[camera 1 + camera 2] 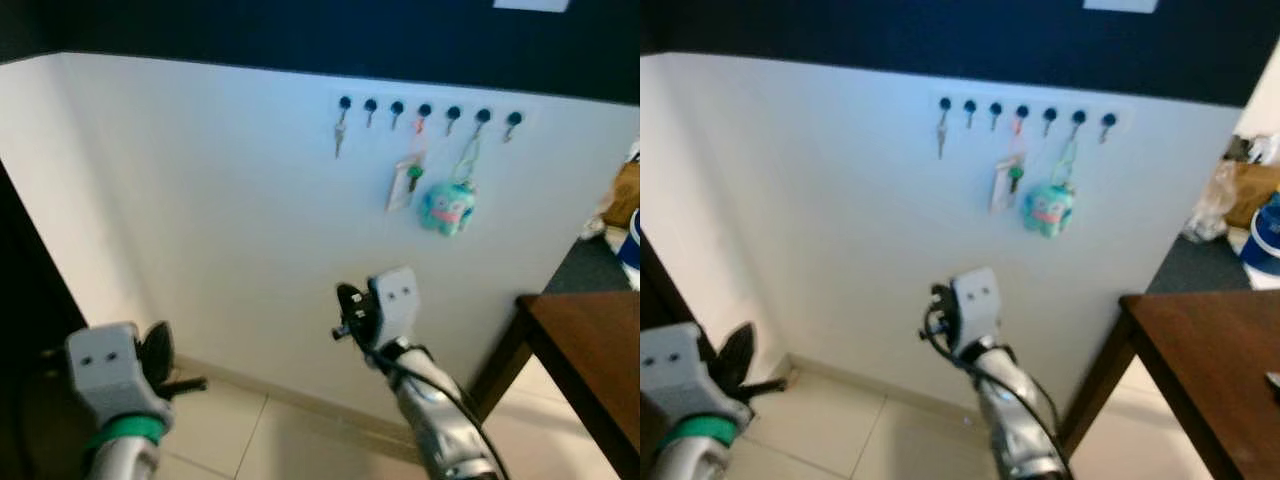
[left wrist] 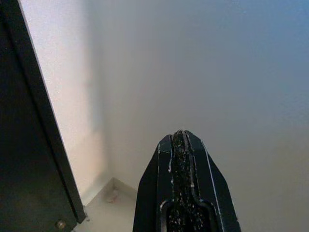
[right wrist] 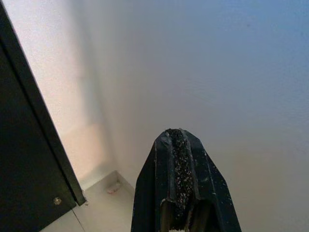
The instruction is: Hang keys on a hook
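Head views soft and blurry. Hook row (image 1: 428, 110): hook shapes too small to read. Small key (image 1: 339, 138) under the leftmost hook, detail lost. White tag with a green bit (image 1: 405, 185) unclear what it is. Teal plush charm (image 1: 446, 208) blurred, features unreadable. Counter (image 1: 590, 350) cut off by the right and bottom edges. Blue object (image 1: 631, 245) and brown stuff (image 1: 624, 192) cropped at right edge, unidentifiable. Both arms cut off at the bottom edge.

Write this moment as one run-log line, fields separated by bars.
left gripper shut, low | right gripper shut, raised below hooks | plush keychain hanging
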You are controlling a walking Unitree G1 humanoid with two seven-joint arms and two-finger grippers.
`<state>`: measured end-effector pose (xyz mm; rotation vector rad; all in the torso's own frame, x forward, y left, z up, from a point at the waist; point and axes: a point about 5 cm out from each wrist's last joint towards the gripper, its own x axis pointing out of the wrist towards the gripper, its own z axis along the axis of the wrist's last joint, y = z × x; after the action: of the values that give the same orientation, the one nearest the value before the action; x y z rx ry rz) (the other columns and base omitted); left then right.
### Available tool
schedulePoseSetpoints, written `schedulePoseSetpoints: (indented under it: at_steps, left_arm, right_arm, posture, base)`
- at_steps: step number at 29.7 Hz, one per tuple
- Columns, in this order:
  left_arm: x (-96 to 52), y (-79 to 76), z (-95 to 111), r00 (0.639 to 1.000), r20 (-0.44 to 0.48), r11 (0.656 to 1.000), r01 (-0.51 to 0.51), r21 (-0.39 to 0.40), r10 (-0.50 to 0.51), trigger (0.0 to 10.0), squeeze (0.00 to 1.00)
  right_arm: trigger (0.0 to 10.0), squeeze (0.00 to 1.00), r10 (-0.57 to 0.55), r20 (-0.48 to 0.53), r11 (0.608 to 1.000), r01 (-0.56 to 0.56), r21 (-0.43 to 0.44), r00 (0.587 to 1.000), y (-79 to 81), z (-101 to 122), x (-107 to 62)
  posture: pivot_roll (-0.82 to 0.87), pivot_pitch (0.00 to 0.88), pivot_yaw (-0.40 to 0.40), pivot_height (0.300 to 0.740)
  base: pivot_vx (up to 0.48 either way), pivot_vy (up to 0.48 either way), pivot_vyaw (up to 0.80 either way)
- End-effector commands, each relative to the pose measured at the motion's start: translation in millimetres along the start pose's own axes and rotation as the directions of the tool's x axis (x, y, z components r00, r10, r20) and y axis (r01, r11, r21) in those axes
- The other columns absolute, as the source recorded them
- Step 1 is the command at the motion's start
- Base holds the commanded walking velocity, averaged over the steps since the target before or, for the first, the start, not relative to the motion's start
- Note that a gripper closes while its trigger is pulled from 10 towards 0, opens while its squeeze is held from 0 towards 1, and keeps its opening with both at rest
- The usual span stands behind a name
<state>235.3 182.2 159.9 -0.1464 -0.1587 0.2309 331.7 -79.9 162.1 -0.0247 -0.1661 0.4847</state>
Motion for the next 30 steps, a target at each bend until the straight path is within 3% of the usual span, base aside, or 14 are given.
schedulePoseSetpoints:
  at_steps: [1,16,21,25,30]
  left_arm:
    - [-1.1,-3.5,-3.6,1.000,-0.017,1.000,0.014,-0.007,-0.014,10.0,0.00]
    - [-0.7,-3.7,-4.0,1.000,-0.016,1.000,0.015,-0.008,-0.015,10.0,0.00]
    - [-1.3,-3.7,-4.6,1.000,-0.018,1.000,0.016,-0.006,-0.016,10.0,0.00]
    - [-1.6,-3.3,-5.0,1.000,-0.020,1.000,0.015,-0.003,-0.015,10.0,0.00]
    - [-1.1,-2.9,-5.6,1.000,-0.018,1.000,0.008,0.009,-0.007,10.0,0.00]
  right_arm:
    - [10.0,0.00,-0.027,-0.020,1.000,0.027,0.003,0.999,-8.0,-4.0,-4.3]
    - [10.0,0.00,-0.022,-0.022,0.999,0.023,0.025,1.000,-7.3,-3.6,-3.6]
    - [10.0,0.00,-0.021,-0.033,0.999,0.022,0.032,0.999,-7.7,-5.3,-4.1]
    - [10.0,0.00,-0.018,-0.026,1.000,0.019,0.022,0.999,-7.4,-4.7,-4.2]
    - [10.0,0.00,-0.015,-0.015,1.000,0.015,0.022,1.000,-6.6,-2.7,-3.4]
  posture:
    - [-0.06,0.015,0.087,0.740]
    - [-0.06,0.012,0.085,0.740]
    - [-0.06,0.012,0.085,0.740]
    - [-0.06,0.012,0.085,0.740]
    - [-0.06,0.013,0.086,0.740]
  base:
    - [0.334,0.000,0.00]
    - [0.327,0.000,0.00]
    - [0.312,0.000,-0.65]
    - [0.277,0.000,0.00]
    - [0.000,0.000,0.00]
